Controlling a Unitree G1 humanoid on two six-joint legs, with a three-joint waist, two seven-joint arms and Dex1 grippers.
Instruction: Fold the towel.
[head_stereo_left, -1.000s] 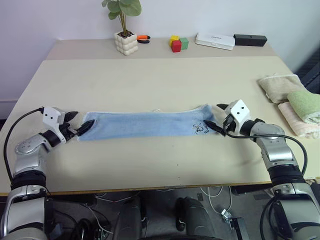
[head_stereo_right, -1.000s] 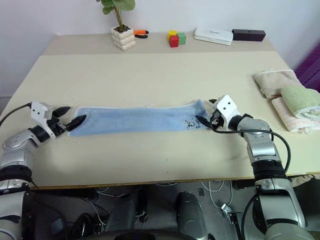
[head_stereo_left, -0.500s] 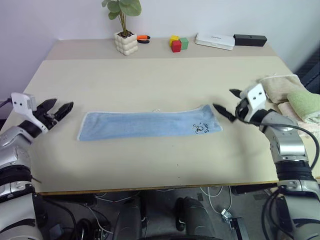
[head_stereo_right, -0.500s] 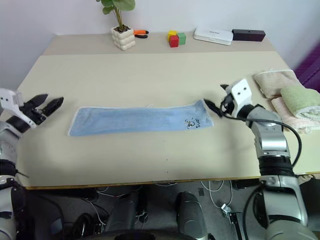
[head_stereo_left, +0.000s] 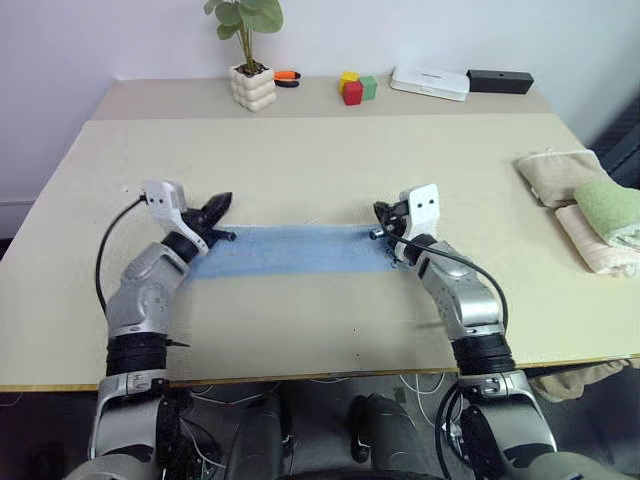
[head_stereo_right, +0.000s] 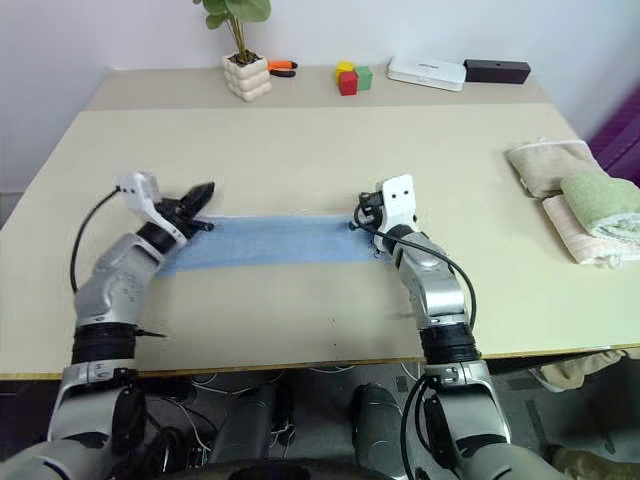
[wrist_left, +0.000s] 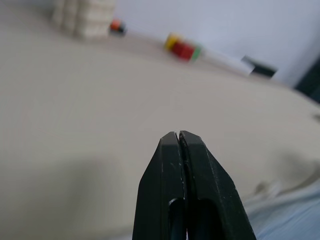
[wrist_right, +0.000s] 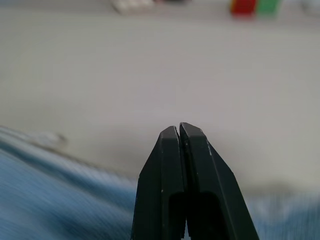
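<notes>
Towel (head_stereo_left: 290, 250) flat on table (head_stereo_left: 330, 160); left gripper (head_stereo_left: 222, 203), right gripper (head_stereo_left: 380, 212) above ends, jaws pressed together.

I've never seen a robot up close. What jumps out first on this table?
The light blue towel lies as a long strip across the middle of the beige table, with the left gripper and right gripper, both shut, over its two ends. On the table's right edge sit folded beige and green towels; along the far side stand a potted plant and coloured blocks.
</notes>
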